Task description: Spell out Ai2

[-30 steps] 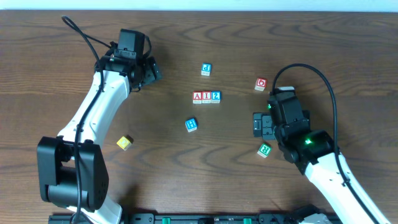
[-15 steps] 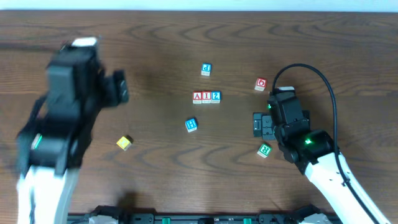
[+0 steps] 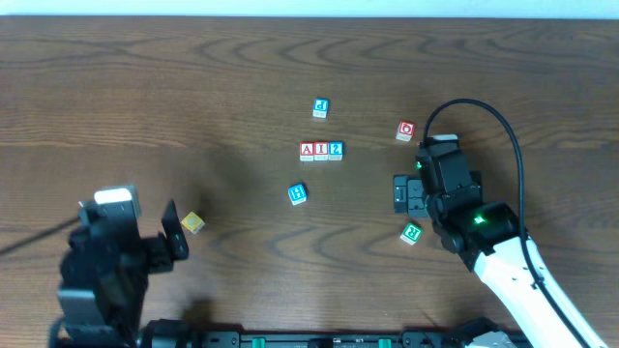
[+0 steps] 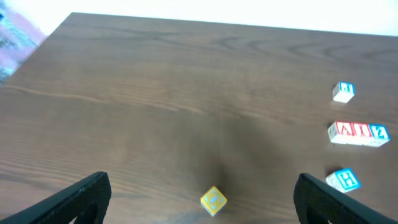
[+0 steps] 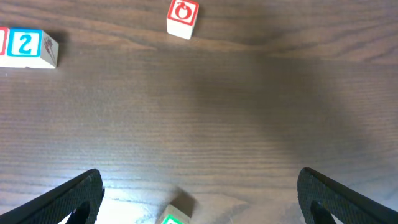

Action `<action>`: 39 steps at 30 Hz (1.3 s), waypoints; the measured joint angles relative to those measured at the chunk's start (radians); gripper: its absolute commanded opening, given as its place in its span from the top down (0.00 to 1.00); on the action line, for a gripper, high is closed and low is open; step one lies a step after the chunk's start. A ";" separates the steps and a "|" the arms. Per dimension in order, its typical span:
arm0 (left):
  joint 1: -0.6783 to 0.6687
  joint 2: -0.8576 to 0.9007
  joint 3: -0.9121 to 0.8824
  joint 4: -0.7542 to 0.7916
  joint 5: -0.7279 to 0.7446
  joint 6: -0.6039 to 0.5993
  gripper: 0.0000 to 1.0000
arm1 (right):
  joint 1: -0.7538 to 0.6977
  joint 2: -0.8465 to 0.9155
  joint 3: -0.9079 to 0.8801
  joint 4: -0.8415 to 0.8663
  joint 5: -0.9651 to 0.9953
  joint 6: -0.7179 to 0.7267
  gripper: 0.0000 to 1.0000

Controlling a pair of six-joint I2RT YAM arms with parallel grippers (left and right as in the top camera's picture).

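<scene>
The red "A" cube (image 3: 307, 150), red "I" cube (image 3: 321, 150) and blue "2" cube (image 3: 335, 150) stand touching in a row at the table's middle, reading A I 2. The row also shows in the left wrist view: "A" cube (image 4: 342, 130), "I" cube (image 4: 359, 131), "2" cube (image 4: 377, 132). The right wrist view shows the "2" cube (image 5: 28, 46) at its left edge. My left gripper (image 3: 174, 235) is open and empty at the front left, far from the row. My right gripper (image 3: 400, 193) is open and empty, to the right of the row.
A blue "P" cube (image 3: 320, 107) lies behind the row and a blue "H" cube (image 3: 298, 194) in front of it. A red "O" cube (image 3: 405, 130) and a green cube (image 3: 411, 233) flank my right gripper. A yellow cube (image 3: 193, 222) lies just ahead of my left gripper.
My left arm has swung from the back left of the table to the front left edge. The right arm and the cubes have not moved.
</scene>
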 measured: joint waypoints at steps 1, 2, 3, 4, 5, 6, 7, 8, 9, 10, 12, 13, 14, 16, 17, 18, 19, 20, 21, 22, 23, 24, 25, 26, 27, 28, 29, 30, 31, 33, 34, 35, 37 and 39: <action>0.002 -0.039 -0.050 0.015 0.005 0.000 0.05 | 0.000 0.000 0.000 0.000 0.000 0.000 0.01; 0.005 -0.082 -0.111 0.043 0.010 0.000 0.05 | 0.000 0.000 -0.001 0.000 -0.001 0.000 0.01; 0.006 -0.119 -0.163 0.058 0.015 0.000 0.05 | 0.000 0.000 -0.001 0.000 0.000 0.001 0.01; 0.008 -0.154 -0.215 0.072 0.023 0.000 0.05 | 0.000 0.000 -0.001 0.000 0.000 0.002 0.01; 0.011 -0.179 -0.254 0.087 0.031 0.000 0.05 | 0.000 0.000 -0.001 0.000 0.000 0.002 0.01; 0.013 -0.203 -0.294 0.102 0.037 0.000 0.05 | 0.000 0.000 -0.001 0.000 0.000 0.002 0.01; 0.018 -0.231 -0.340 0.120 0.048 0.000 0.05 | 0.000 0.000 -0.002 0.000 0.000 0.002 0.01; 0.021 -0.252 -0.375 0.134 0.056 0.000 0.05 | 0.000 0.000 -0.002 -0.001 0.000 0.002 0.01; 0.024 -0.273 -0.410 0.152 0.064 0.000 0.05 | 0.000 0.000 -0.002 0.000 0.000 0.002 0.01; 0.026 -0.289 -0.442 0.170 0.070 0.000 0.05 | 0.000 0.000 -0.002 0.000 0.000 0.002 0.01; 0.031 -0.313 -0.492 0.204 0.085 0.000 0.05 | 0.000 0.000 -0.002 -0.001 0.000 0.002 0.01; 0.031 -0.321 -0.510 0.216 0.088 0.000 0.05 | 0.000 0.000 -0.002 0.000 0.000 0.002 0.01; 0.031 -0.326 -0.525 0.228 0.091 0.000 0.05 | 0.000 0.000 -0.002 -0.001 0.000 0.002 0.01; 0.031 -0.333 -0.555 0.241 0.095 -0.001 0.05 | 0.000 0.000 -0.002 -0.001 0.000 0.002 0.01; 0.031 -0.333 -0.566 0.242 0.096 -0.001 0.05 | 0.000 0.000 -0.002 -0.001 0.000 0.002 0.01; 0.031 -0.333 -0.572 0.243 0.098 -0.001 0.05 | 0.000 0.000 -0.002 -0.001 0.000 0.002 0.01; 0.031 -0.333 -0.579 0.246 0.099 -0.001 0.05 | 0.000 0.000 -0.002 -0.001 0.000 0.002 0.01; 0.031 -0.333 -0.585 0.247 0.099 -0.001 0.05 | 0.000 0.000 -0.002 0.000 0.000 0.002 0.01; 0.031 -0.334 -0.591 0.248 0.099 -0.001 0.05 | 0.000 0.000 -0.002 -0.001 0.000 0.002 0.01; 0.032 -0.334 -0.597 0.252 0.099 -0.001 0.05 | 0.000 0.000 -0.002 -0.001 0.000 0.002 0.01; 0.033 -0.334 -0.607 0.262 0.100 -0.001 0.05 | 0.000 0.000 -0.002 -0.001 0.000 0.002 0.01; 0.036 -0.335 -0.618 0.281 0.102 -0.001 0.05 | 0.000 0.000 -0.002 -0.001 0.000 0.002 0.01; 0.038 -0.336 -0.628 0.292 0.103 -0.001 0.05 | 0.000 0.000 -0.002 -0.001 0.000 0.002 0.01; 0.040 -0.336 -0.636 0.302 0.103 -0.001 0.05 | 0.000 0.000 -0.002 -0.001 0.000 0.002 0.01; 0.042 -0.336 -0.646 0.318 0.103 -0.001 0.05 | 0.000 0.000 -0.002 -0.001 0.000 0.002 0.01; 0.044 -0.336 -0.651 0.327 0.103 -0.001 0.05 | 0.000 0.000 -0.002 -0.001 0.000 0.002 0.01; 0.046 -0.336 -0.652 0.343 0.102 -0.002 0.05 | 0.000 0.000 -0.002 -0.001 0.000 0.002 0.01; 0.050 -0.337 -0.656 0.367 0.101 -0.004 0.05 | 0.000 0.000 -0.002 -0.001 0.000 0.002 0.01; 0.051 -0.338 -0.657 0.372 0.098 -0.004 0.05 | 0.000 0.000 -0.002 -0.001 0.000 0.002 0.01; 0.053 -0.346 -0.657 0.373 0.089 -0.005 0.05 | 0.000 0.000 -0.002 -0.001 0.000 0.002 0.01; 0.053 -0.354 -0.657 0.373 0.084 -0.005 0.05 | 0.000 0.000 -0.002 -0.001 0.000 0.002 0.01; 0.053 -0.363 -0.658 0.373 0.082 -0.005 0.05 | 0.000 0.000 -0.002 -0.001 0.000 0.002 0.01; 0.053 -0.377 -0.658 0.373 0.082 -0.005 0.05 | 0.000 0.000 -0.002 -0.001 0.000 0.002 0.01; 0.053 -0.393 -0.658 0.373 0.082 -0.005 0.05 | 0.000 0.000 -0.002 -0.001 0.000 0.002 0.01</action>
